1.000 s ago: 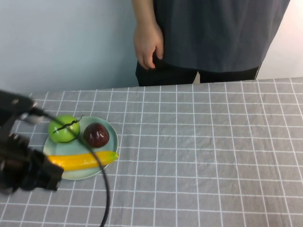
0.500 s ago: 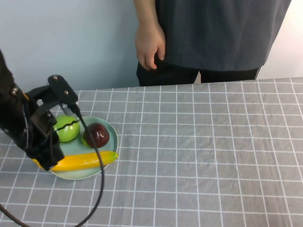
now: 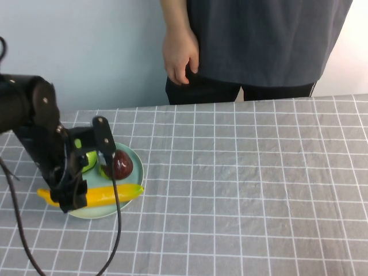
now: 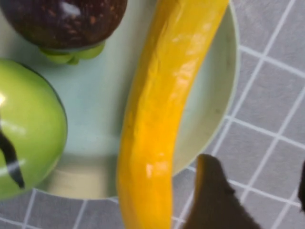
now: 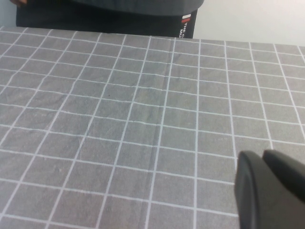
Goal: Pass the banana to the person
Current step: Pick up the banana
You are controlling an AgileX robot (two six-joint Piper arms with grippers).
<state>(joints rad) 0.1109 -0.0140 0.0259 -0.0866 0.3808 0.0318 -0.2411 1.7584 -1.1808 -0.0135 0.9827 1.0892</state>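
Observation:
The banana (image 3: 112, 194) lies along the near edge of a pale green plate (image 3: 135, 163) at the table's left. My left gripper (image 3: 69, 194) hovers low over the banana's left end. In the left wrist view the left gripper (image 4: 255, 179) is open, and the banana (image 4: 162, 119) lies beside one dark finger (image 4: 212, 200), outside the gap. The person (image 3: 264, 40) stands behind the table's far edge, with a hand (image 3: 180, 54) hanging at the side. My right gripper (image 5: 267, 191) is shut and empty above bare cloth; it does not show in the high view.
A round green fruit (image 3: 87, 161) and a dark red fruit (image 3: 118, 165) sit on the plate behind the banana. The left arm's cable (image 3: 115, 230) hangs down to the table's front edge. A grey checked cloth (image 3: 247, 190) covers the table.
My left arm has come down from its raised place at the plate's left side to just over the banana's left end. The banana, the fruits and the person have not moved.

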